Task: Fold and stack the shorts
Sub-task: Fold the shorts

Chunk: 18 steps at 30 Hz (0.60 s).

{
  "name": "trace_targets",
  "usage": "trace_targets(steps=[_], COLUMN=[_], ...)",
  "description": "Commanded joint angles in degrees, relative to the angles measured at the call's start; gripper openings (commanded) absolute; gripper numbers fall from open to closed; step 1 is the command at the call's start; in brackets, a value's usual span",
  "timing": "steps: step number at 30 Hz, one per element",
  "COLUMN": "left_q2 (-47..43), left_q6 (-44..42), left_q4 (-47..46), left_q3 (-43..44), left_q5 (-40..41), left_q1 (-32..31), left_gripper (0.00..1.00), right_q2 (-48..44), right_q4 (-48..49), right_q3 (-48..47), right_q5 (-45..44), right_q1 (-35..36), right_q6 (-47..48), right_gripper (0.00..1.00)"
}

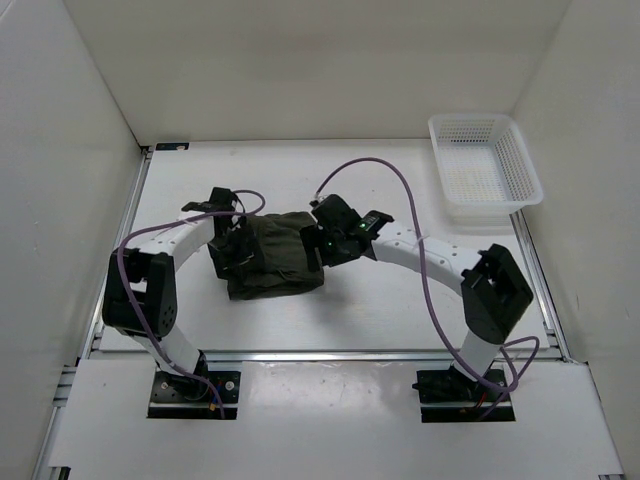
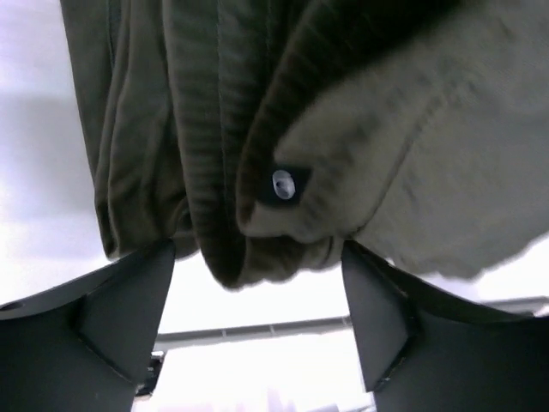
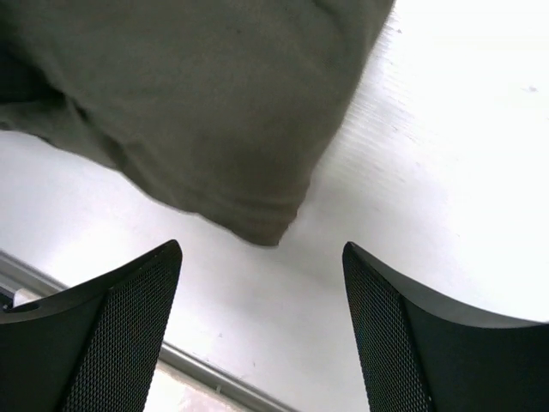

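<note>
Your shorts (image 1: 268, 255) lie as a compact, somewhat lumpy bundle near the middle of the counter (image 1: 400, 310), a little toward its left edge. They are well apart from the white mesh basket (image 1: 484, 170) in the far right corner.

The two arms bracket the bundle, one at each side, which suits a fold where both ends of the cloth are carried over together.

Your left tool (image 2: 257, 275) stands spread wide and grips nothing. Its fingers (image 2: 129, 300) sit on either side of a hanging fold, and the cloth ends just short of the tips. What you face there is the gathered waistband (image 2: 197, 129) with a small metal eyelet (image 2: 283, 183), so that is the thick end, bulky and springy.

Your right tool (image 3: 262, 257) is likewise spread and empty. A rounded corner of fabric lies just ahead of its fingers (image 3: 111, 326) on bare counter, touching neither.

To my eye the fold is laid down and both tools have let go, so the cloth rests under its own weight. The bundle looks uneven at its near edge, so you may want to press or square it. Any stacking looks not yet done. I cannot tell whether the basket is the intended place. Soft cloth like this may spring apart if you lift it from one side only.
</note>
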<state>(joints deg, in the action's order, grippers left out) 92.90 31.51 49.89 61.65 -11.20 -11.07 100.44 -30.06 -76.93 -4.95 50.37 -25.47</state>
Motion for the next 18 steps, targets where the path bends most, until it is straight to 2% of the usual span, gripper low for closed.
trace_targets(steps=[1, 5, 8, 12, 13, 14, 18], left_q2=[-0.3, -0.8, -0.2, 0.3, 0.3, 0.3, -0.3], left_q6=[1.6, 2.2, 0.9, 0.4, 0.4, 0.4, 0.4], left_q4=[-4.4, -4.4, -4.4, -4.4, -4.4, -4.4, -3.8], left_q3=[0.4, 1.9, 2.4, 2.4, 2.4, 2.4, 3.0], left_q5=[3.6, 5.0, 2.4, 1.2, 1.2, 1.2, 1.2], left_q1=[-1.0, -2.2, -2.7, -2.7, -2.7, -2.7, -2.7], left_gripper=[0.81, 0.69, 0.63, 0.34, 0.15, 0.1, 0.1], right_q2=[-4.8, -7.4, -8.0, -8.5, -9.0, -9.0, -9.0], right_q4=[-1.9, -2.5, -3.0, -3.0, -3.5, -3.5, -4.0], right_q3=[2.1, 4.8, 5.4, 5.4, 5.4, 5.4, 5.4], right_q5=[-3.4, -4.6, -4.6, -5.2, -5.8, -5.8, -6.3], right_q1=[0.0, 0.0, 0.0, 0.0, 0.0, 0.0, 0.0], right_q6=[0.1, -1.0, -1.5, -2.0, -2.0, -2.0, -2.0], right_gripper=[0.8, 0.8, 0.8, 0.8, 0.8, 0.8, 0.8])
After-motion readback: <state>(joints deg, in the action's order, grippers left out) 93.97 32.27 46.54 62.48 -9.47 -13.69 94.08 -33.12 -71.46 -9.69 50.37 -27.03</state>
